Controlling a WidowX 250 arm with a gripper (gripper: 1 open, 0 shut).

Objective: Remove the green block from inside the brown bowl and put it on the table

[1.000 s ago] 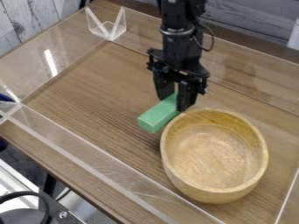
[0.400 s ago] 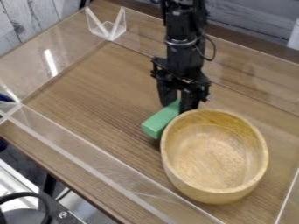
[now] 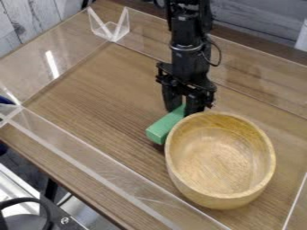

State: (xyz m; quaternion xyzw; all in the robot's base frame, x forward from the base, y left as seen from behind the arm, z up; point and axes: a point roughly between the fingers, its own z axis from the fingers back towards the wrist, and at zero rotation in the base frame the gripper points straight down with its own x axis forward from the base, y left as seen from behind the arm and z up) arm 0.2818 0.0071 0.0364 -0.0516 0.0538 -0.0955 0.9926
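Observation:
The green block (image 3: 162, 128) is outside the brown bowl (image 3: 220, 160), just past the bowl's upper-left rim, low over or resting on the table (image 3: 102, 99); I cannot tell if it touches the wood. My black gripper (image 3: 181, 106) points straight down and is shut on the green block's upper end. The bowl is a round tan wooden one with nothing inside it. The block's far end is hidden behind the fingers.
Low clear acrylic walls (image 3: 72, 153) border the tabletop. A small clear acrylic stand (image 3: 110, 24) sits at the back left corner. A dark cable (image 3: 24, 214) lies outside the wall at the bottom left.
The gripper and the green block have shifted slightly right and down toward the tabletop beside the bowl's rim. The bowl has not moved.

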